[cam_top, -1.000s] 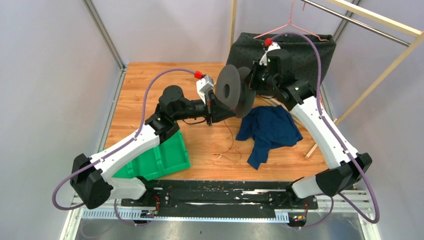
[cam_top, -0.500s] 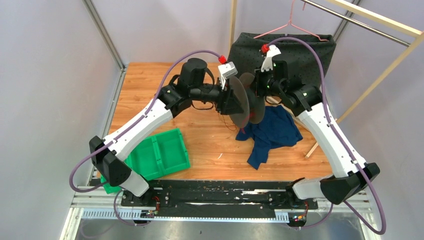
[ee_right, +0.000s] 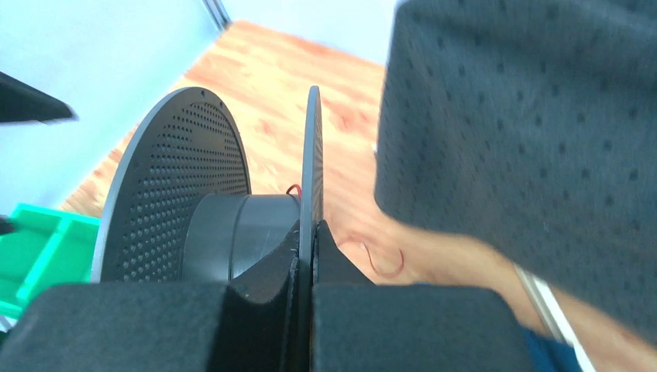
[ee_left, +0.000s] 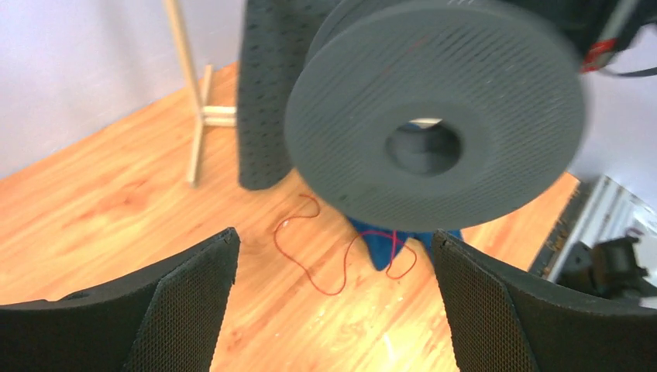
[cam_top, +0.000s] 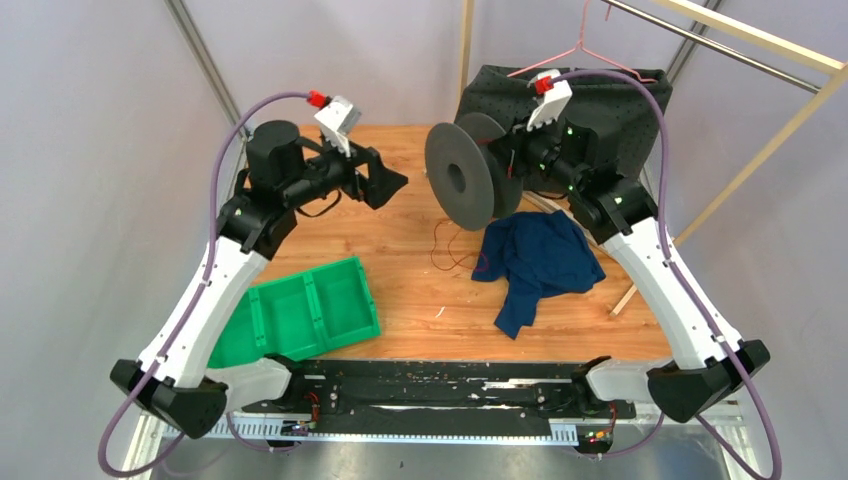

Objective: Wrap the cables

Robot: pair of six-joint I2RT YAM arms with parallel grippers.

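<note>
Stood over a wooden tabletop [cam_top: 300, 240] between pale walls [cam_top: 100, 150]: green bin [cam_top: 300, 315] near left, blue cloth [cam_top: 540, 255] right, red cables [cam_top: 447, 252] looped on the wood just left of it. Raised left gripper [cam_top: 393, 183] far left, fingers [ee_left: 186, 310] wide, empty; clamped right gripper [ee_right: 308, 232] on the flange of the grey spool [cam_top: 462, 180].

The wooden desk [cam_top: 400, 290] carries a green three-compartment bin [cam_top: 300, 315] at its near-left corner and a crumpled dark blue cloth [cam_top: 535, 260] right of centre. A thin red cable [ee_left: 333, 292] loops on the wood just beside the cloth's left edge.
</note>
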